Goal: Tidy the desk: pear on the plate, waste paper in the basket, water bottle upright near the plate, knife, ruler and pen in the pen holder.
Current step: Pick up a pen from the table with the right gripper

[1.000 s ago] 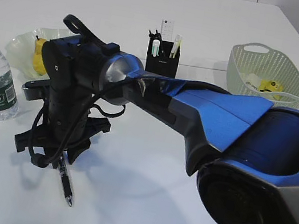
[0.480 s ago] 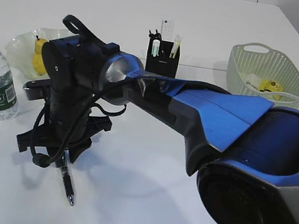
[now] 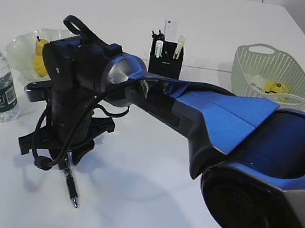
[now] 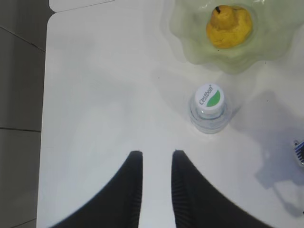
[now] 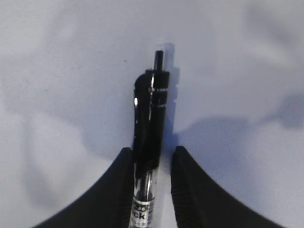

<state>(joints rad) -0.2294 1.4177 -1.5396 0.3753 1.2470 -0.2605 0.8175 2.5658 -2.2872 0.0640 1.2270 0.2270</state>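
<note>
Pen [image 5: 148, 137]: lies between the two fingers of the right claw [image 5: 151, 164], clicker end forward. Right wrist view shows the left finger against the barrel, a thin gap on the other side. In the exterior view the tip end [image 3: 71, 185] sticks out below the claw, slanting down to the white surface [image 3: 142, 206].

Change over the last sec.: right claw has narrowed onto the pen; pen has shifted slightly in the exterior view, tip now a little higher and further right. Judgement: claw is clamping the pen, grip nearly set, lift not begun. Whether the tip touches the surface can't be told.

Outward from there:
- Pen holder [image 3: 165, 60], well behind the claw, already carries the ruler and other items upright. Pen is the last piece due there.
- Pear [image 4: 228, 26] sits in the plate [image 4: 190, 45]. Done.
- Water bottle [image 4: 209, 107] upright, just beside the plate. Done.
- Basket [image 3: 272, 73] far right, yellow/white paper inside. Done, as judged.

Left claw [image 4: 154, 166]: fingers slightly apart, nothing between them, hovering above the surface near the bottle.

Risk, judged: grip sits toward the clicker end, so the long tip end may swing on lifting.
</note>
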